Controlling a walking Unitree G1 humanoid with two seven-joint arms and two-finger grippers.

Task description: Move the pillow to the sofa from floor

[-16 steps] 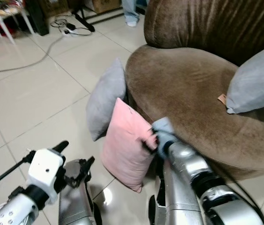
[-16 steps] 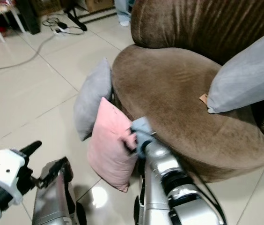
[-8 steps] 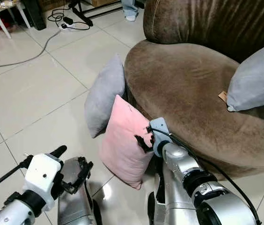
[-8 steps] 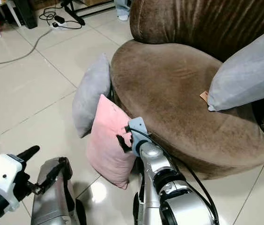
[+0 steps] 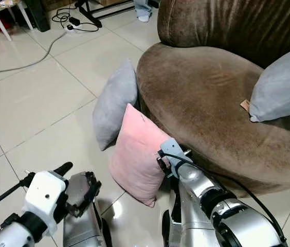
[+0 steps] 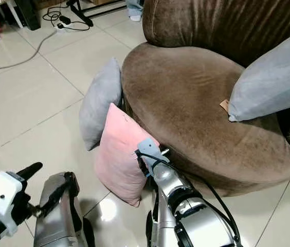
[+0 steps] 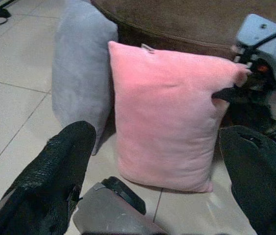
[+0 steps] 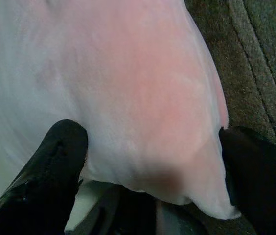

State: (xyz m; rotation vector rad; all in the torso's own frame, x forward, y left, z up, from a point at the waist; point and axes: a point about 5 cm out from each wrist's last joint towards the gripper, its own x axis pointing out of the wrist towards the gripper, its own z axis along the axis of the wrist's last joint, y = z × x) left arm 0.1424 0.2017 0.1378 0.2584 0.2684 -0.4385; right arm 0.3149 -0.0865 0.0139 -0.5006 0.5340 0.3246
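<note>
I'm straddling the soft pink square velvet pillow [image 5: 137, 154] with my right gripper [image 8: 150, 161], fingers spread wide either side of its corner.
It's standing on the pale tiled floor [image 5: 37, 103], propped against the round brown velvet sofa [image 5: 212, 108] beside a grey pillow [image 5: 115, 103]; my left gripper [image 7: 157, 161] is hovering open. No readable writing.

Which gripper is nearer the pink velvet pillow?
Right. The right gripper straddles the pink velvet pillow's corner, fingers open. The left gripper hangs back, open, facing it, apart from it.
</note>
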